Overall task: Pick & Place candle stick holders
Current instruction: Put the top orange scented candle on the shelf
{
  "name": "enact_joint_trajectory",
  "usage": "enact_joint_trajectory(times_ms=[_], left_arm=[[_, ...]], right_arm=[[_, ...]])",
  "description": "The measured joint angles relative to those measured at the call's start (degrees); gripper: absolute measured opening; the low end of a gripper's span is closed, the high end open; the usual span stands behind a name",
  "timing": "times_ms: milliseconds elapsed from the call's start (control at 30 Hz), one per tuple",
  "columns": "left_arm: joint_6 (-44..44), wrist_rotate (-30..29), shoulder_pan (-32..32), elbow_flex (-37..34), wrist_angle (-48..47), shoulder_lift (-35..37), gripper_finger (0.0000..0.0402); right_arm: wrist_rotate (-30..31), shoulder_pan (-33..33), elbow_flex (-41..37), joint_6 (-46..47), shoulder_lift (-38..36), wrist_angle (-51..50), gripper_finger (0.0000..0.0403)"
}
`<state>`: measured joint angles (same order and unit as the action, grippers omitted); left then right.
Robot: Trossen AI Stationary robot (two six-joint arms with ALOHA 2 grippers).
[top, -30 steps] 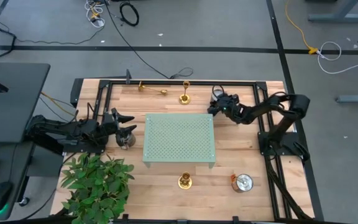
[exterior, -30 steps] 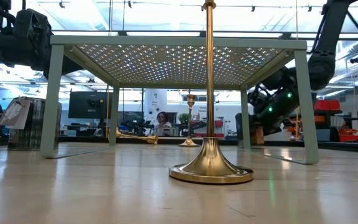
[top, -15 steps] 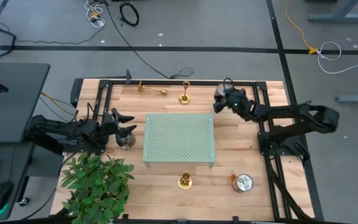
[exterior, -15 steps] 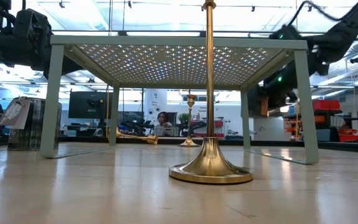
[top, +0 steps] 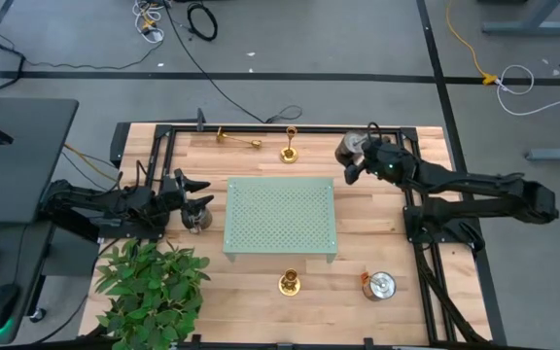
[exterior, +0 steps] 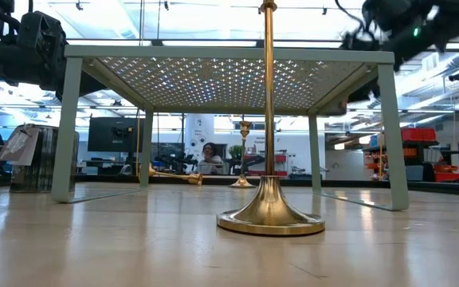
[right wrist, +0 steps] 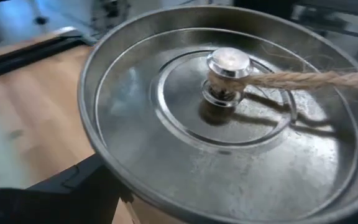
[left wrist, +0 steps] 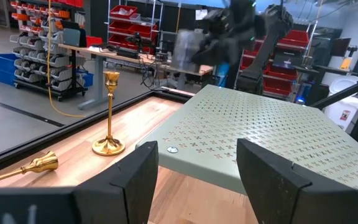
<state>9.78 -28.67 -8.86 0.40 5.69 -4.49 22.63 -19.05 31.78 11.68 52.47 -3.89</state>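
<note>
- Candle stick holders (top: 290, 283) sit untouched on your tabletop (top: 377, 243): one near, one upright far, one lying far-left.
- Perforated green stand (top: 280, 216) fills the centre.
- Right end effector (top: 351, 156), far right, grips a metal tin (right wrist: 229, 124); you'd likely put that down first, then go for the upright far holder.
- Left end effector (top: 191, 194) waits left, fingers apart, empty.

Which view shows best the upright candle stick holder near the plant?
The low view: the candle stick holder stands close, with its flared base and long stem in profile. The high view shows it only from above, as a small gold disc. Neither wrist view shows it; the left one shows another holder.
</note>
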Motion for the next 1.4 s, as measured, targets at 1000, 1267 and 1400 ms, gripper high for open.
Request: enact_joint_trajectory(times_ms=[1000, 1267, 1400], left_arm=[[0.07, 0.00, 0.01, 0.00, 0.04, 0.00, 0.0218], [0.06, 0.00, 0.02, -0.01, 0.04, 0.00, 0.0218], [0.04, 0.00, 0.02, 0.00, 0.02, 0.00, 0.0218]], right_arm=[[3.40, 28.63, 15.23, 2.25, 17.74, 2.68, 0.0341], [1.25, 27.10, 17.35, -0.15, 25.29, 9.65, 0.0341], [0.54, 25.46, 22.41, -1.58, 29.61, 8.25, 0.0341]])
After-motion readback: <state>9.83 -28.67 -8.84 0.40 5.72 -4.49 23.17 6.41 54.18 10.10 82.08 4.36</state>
